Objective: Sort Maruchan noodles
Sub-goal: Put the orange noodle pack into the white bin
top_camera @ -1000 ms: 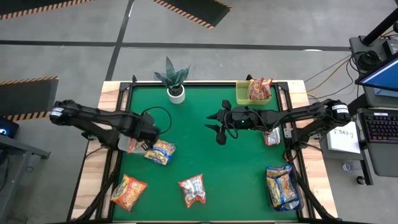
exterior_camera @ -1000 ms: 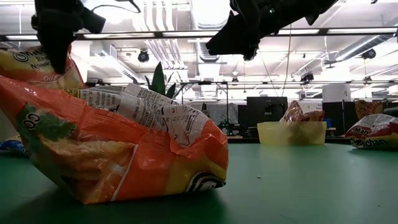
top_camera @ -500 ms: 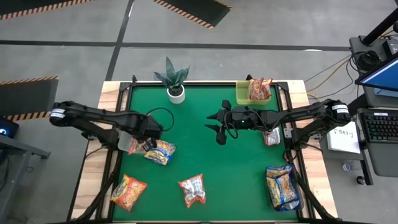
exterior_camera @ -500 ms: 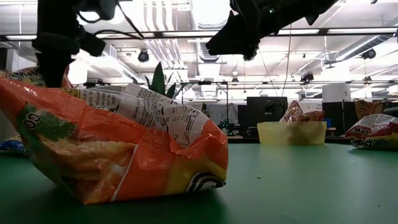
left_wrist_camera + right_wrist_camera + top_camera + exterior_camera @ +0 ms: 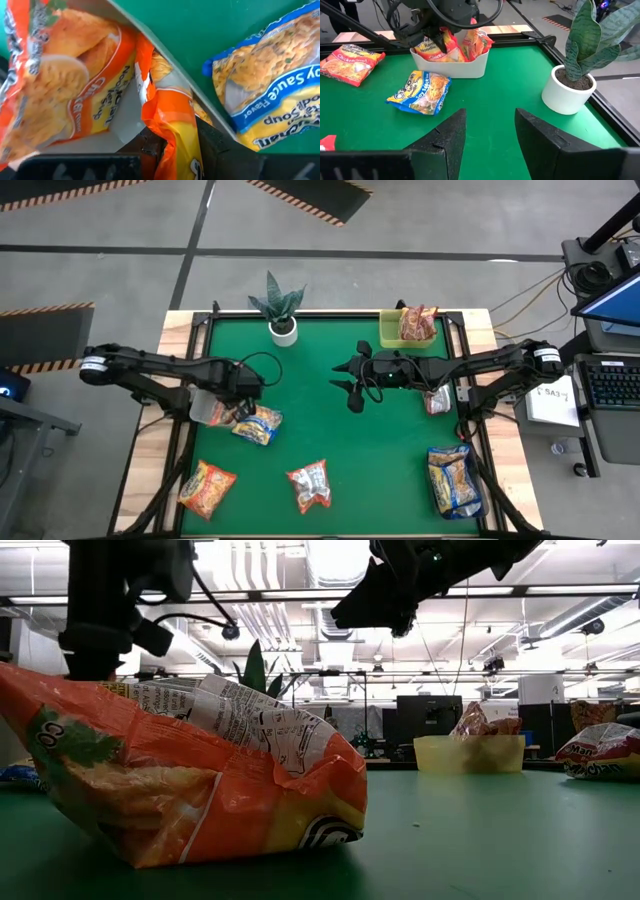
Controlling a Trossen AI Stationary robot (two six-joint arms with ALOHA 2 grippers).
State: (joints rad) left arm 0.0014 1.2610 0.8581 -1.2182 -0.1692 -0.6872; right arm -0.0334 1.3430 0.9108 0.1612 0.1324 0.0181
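My left gripper (image 5: 234, 406) is down at a white bin (image 5: 203, 409) near the table's left edge, shut on an orange noodle packet (image 5: 170, 131). More orange packets (image 5: 451, 47) stand in that bin. A yellow-and-blue packet (image 5: 258, 423) lies flat just right of it. An orange packet (image 5: 207, 487) and a red-silver one (image 5: 310, 485) lie near the front edge. Yellow-and-blue packets (image 5: 453, 480) are stacked at the front right. My right gripper (image 5: 352, 388) hangs open above the table's middle, touching nothing. My left gripper pinches the orange packet by a crumpled end (image 5: 176, 150) between its two fingers (image 5: 209, 145), coming from above and pointing down. The packet hangs below the fingers into the white bin, beside the other orange packets (image 5: 65, 85). Whether it rests on the bin's floor is hidden.
A lime-green tray (image 5: 392, 332) with red packets sits at the far right corner. Another red-silver packet (image 5: 437, 400) lies at the right edge. A potted plant (image 5: 283, 318) stands at the far edge. The green mat's middle is bare. The low view's lower left is filled by the near orange packet (image 5: 200, 780).
My left gripper has come down over the white bin, carrying the orange packet with it. In the low view the packet has sunk out of sight behind the near orange packet. My right arm has kept still.
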